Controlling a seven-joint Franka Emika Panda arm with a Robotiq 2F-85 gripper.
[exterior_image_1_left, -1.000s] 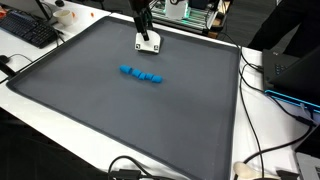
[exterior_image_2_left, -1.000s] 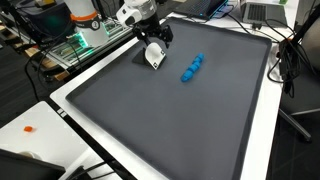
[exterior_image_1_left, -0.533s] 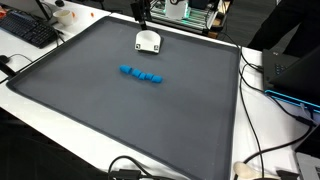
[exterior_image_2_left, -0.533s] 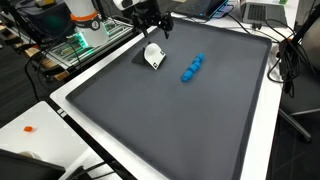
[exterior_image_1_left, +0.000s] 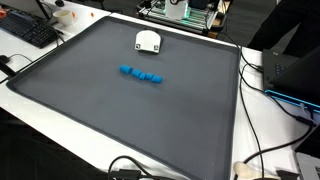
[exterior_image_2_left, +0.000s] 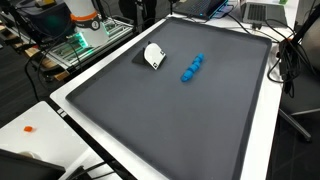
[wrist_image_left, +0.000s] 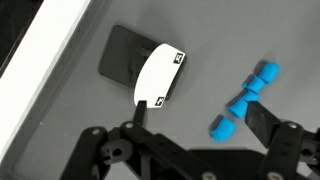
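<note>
A white curved object lies on the dark grey mat (exterior_image_1_left: 130, 115) near its far edge in both exterior views (exterior_image_1_left: 148, 41) (exterior_image_2_left: 154, 56), and shows in the wrist view (wrist_image_left: 160, 75). A short blue chain of beads lies beside it (exterior_image_1_left: 141, 74) (exterior_image_2_left: 192, 67) (wrist_image_left: 245, 100). My gripper (wrist_image_left: 200, 118) shows in the wrist view and at the top edge of the second exterior view. It hangs high above the mat, open and empty, its fingers spread either side of the gap between the white object and the blue chain. The arm is out of the first exterior view.
The mat sits on a white table (exterior_image_2_left: 40, 115). A keyboard (exterior_image_1_left: 25, 28) lies beyond one corner. Cables (exterior_image_1_left: 262, 75) run along one side. Electronics with green lights (exterior_image_2_left: 85, 40) stand behind the far edge. A small orange thing (exterior_image_2_left: 29, 128) lies on the table.
The gripper was at the white object, then rose away from it and left the first exterior view. The white object stays on the mat; the blue chain has not moved.
</note>
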